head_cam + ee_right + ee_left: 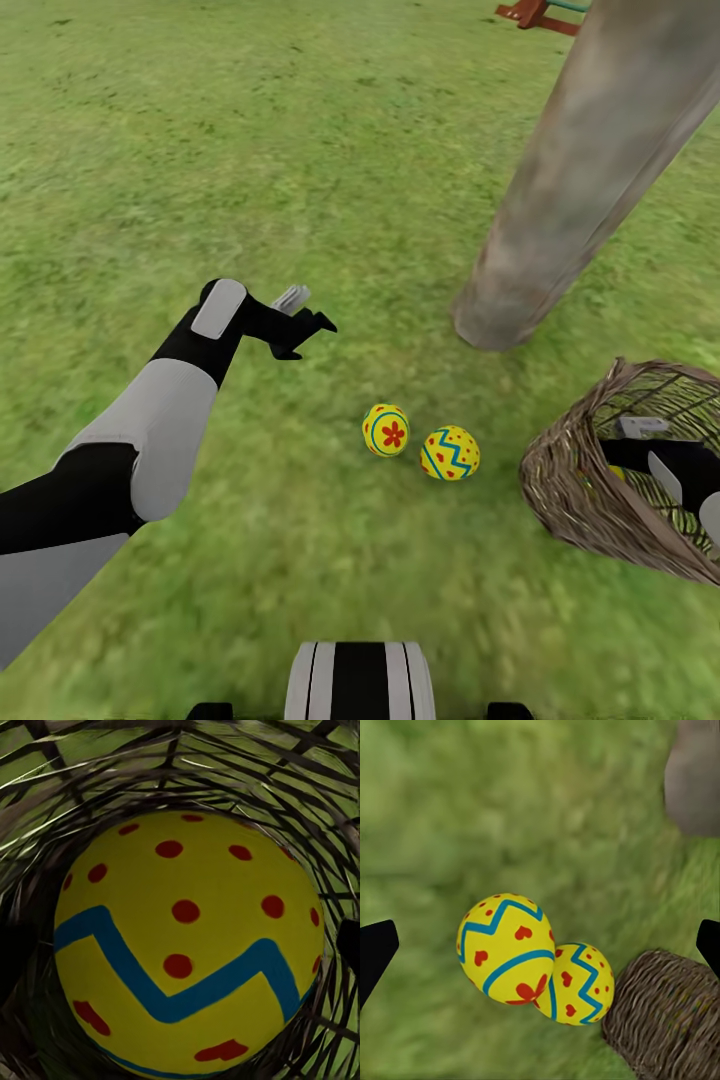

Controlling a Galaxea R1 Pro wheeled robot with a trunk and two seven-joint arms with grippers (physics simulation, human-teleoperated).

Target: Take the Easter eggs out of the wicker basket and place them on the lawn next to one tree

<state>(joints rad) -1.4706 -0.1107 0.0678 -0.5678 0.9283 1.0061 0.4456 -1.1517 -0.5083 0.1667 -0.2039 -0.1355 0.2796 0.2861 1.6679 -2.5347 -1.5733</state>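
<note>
Left gripper (300, 322) hangs over the lawn (200, 150), jaws spread wide, holding nothing. Two Easter eggs (386, 430) (450, 453) sit close together on the grass, near the tree (560, 220). On the right, the right gripper (640, 428) reaches inside the wicker basket (570, 480), close to the third egg (187, 945); can't tell its jaw state.

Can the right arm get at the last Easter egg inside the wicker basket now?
Probably yes. The right gripper is already inside the wicker basket, and the last Easter egg sits directly ahead of it, with nothing between them.
</note>
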